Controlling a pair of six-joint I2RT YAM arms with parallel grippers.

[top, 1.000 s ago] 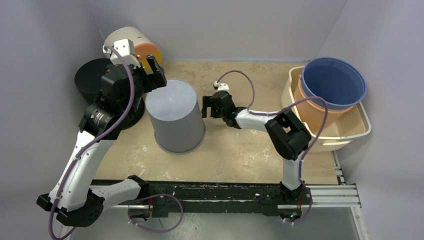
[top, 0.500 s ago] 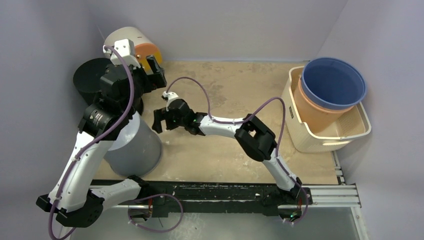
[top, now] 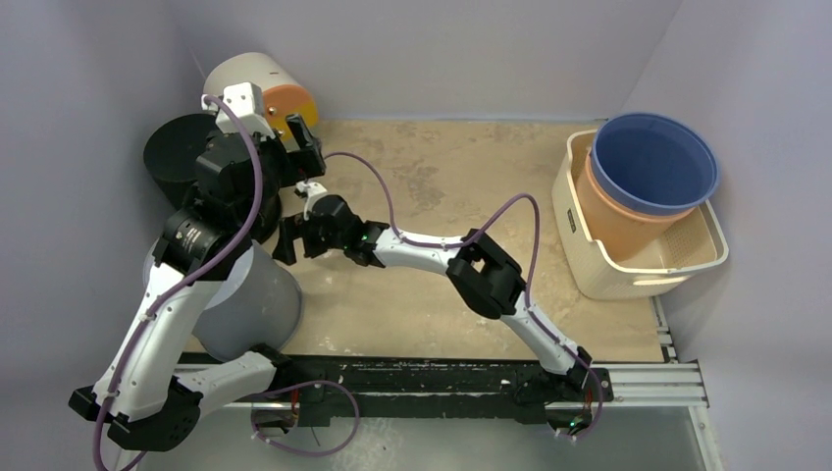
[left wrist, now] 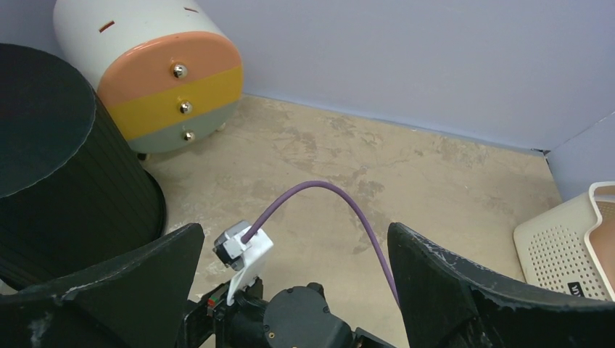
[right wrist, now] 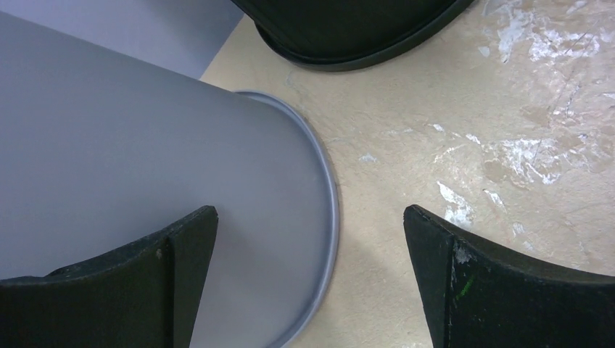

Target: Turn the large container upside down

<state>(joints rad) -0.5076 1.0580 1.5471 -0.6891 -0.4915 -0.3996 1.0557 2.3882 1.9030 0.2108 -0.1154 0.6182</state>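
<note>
1. The large grey container (top: 257,304) sits at the near-left corner of the desk (top: 442,167), partly hidden under the left arm. In the right wrist view its rimmed edge lies against the desk surface.
2. The right end effector (top: 291,240) has its fingers spread fully wide and holds nothing. It sits just beside the container's wall.
3. The left end effector (top: 306,142) is also spread wide and empty, near the black bin (top: 177,147) and the striped white canister (left wrist: 159,80).

Near left: large container (top: 260,304); bin (top: 173,147) behind it; basket (top: 581,257) far right.
</note>
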